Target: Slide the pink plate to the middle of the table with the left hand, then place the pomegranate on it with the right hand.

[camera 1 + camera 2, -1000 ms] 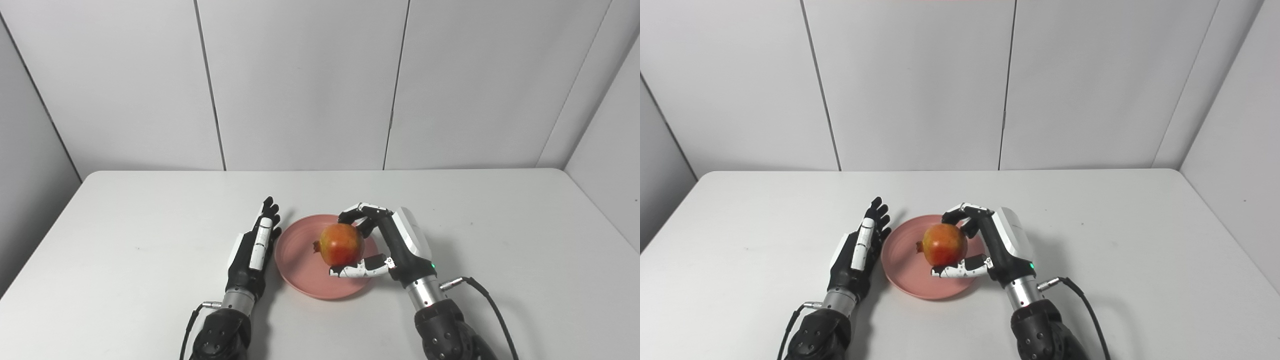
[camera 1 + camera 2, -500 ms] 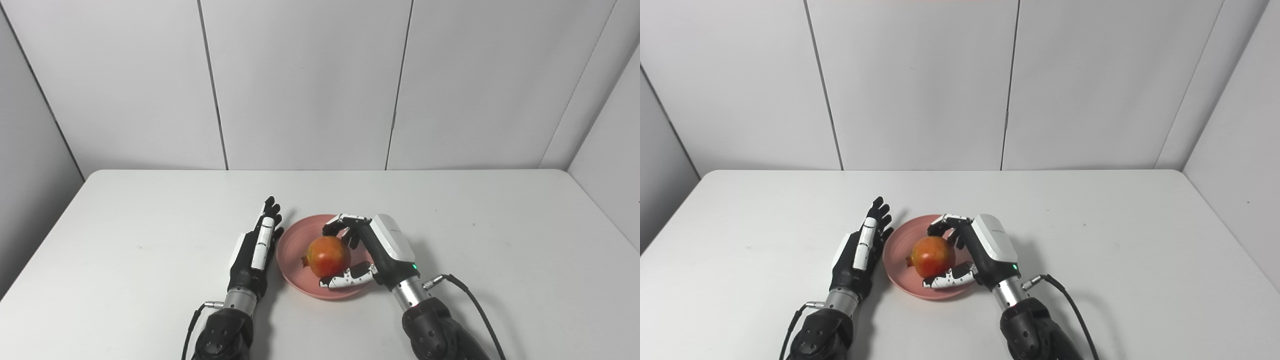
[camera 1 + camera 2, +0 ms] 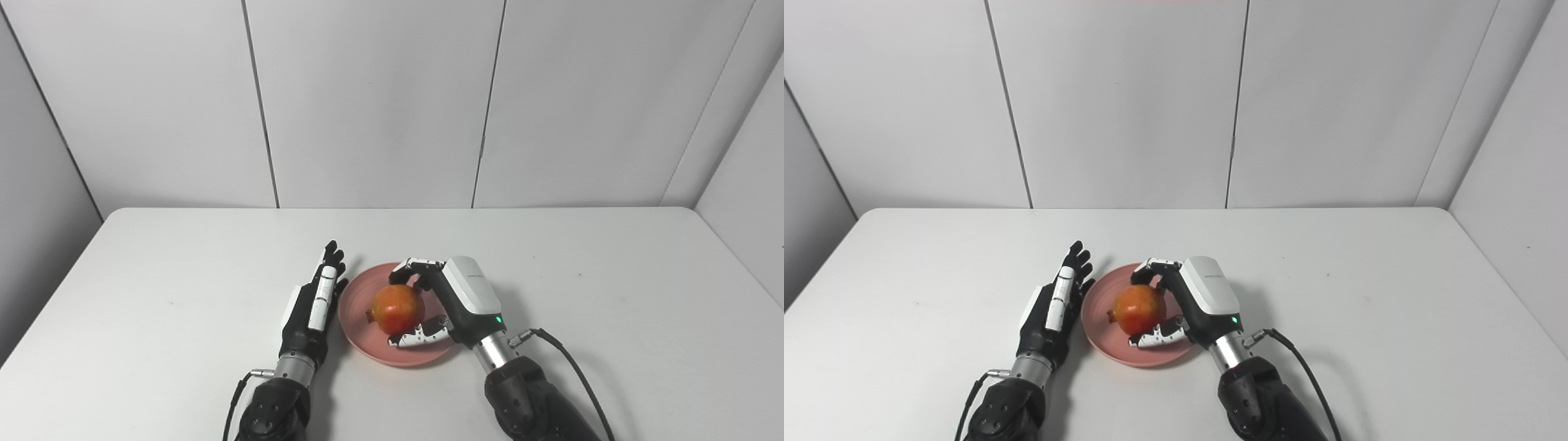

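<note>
A pink plate (image 3: 361, 327) lies on the white table near the middle, toward the front edge. Over its centre is a red-orange pomegranate (image 3: 398, 308), and my right hand (image 3: 456, 300) is shut on it, fingers curled over the top and thumb underneath. Whether the fruit touches the plate I cannot tell. My left hand (image 3: 311, 306) rests open and flat on edge just left of the plate's rim, fingers straight and pointing away from me. In the right eye view the same pomegranate (image 3: 1137, 309) sits over the plate (image 3: 1099, 331).
The white table (image 3: 153, 294) stretches wide to both sides and back to the grey panelled wall. A black cable (image 3: 572, 367) trails from my right wrist across the table to the lower right.
My right hand has carried the pomegranate left and down, from above the plate's right part to over its centre, close to the plate's surface. The left hand has stayed still.
</note>
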